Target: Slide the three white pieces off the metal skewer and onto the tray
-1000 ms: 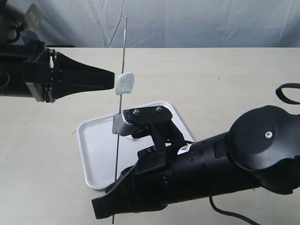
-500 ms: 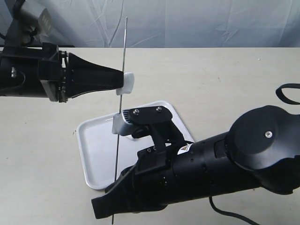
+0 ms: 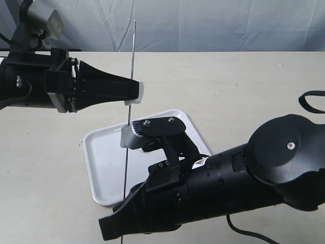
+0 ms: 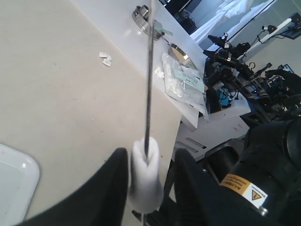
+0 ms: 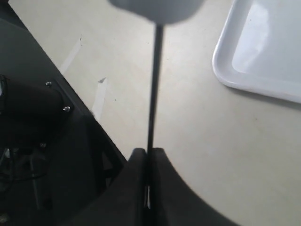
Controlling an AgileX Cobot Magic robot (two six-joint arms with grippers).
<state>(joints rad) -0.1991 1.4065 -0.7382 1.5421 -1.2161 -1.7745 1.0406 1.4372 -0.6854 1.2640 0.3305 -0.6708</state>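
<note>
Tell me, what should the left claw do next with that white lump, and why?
Probably close on the upper white piece and draw it up the metal skewer: the left gripper straddles it loosely, the right gripper pinches the skewer's lower end, and the top is free.

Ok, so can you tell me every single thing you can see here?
thin silver metal skewer: one, silver-grey, held upright
small white marshmallow-like pieces: two visible, white, on the skewer, upper and lower
flat glossy white rectangular tray: one, white, on the table
beige table: one, beige, under everything
pale blue cloth backdrop: one, behind the table
black cable: one, far right
left end effector: black, fingers either side of the upper piece
right end effector: black, shut on the skewer's lower end
</note>
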